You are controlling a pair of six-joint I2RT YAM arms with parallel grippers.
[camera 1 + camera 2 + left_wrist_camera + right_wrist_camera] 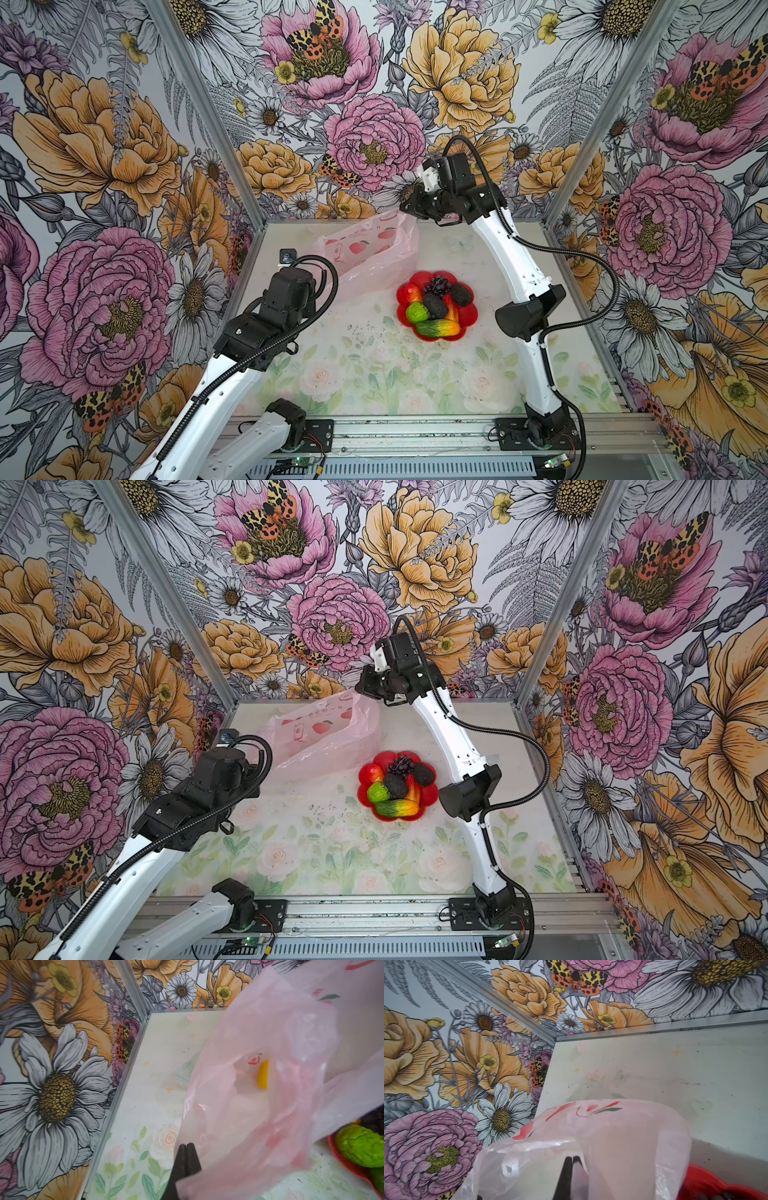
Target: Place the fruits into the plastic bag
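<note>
The pink plastic bag lies at the back of the table with its mouth stretched between both grippers. My left gripper is shut on the bag's near edge; in both top views its wrist hides it. My right gripper is shut on the far edge, lifted off the table. A yellow fruit shows inside the bag. On the red plate lie grapes, two avocados, a lime, a mango and a peach.
The red flower-shaped plate sits just right of the bag, between the arms. Flowered walls with metal posts close in the back and both sides. The arm bases are bolted along the front rail.
</note>
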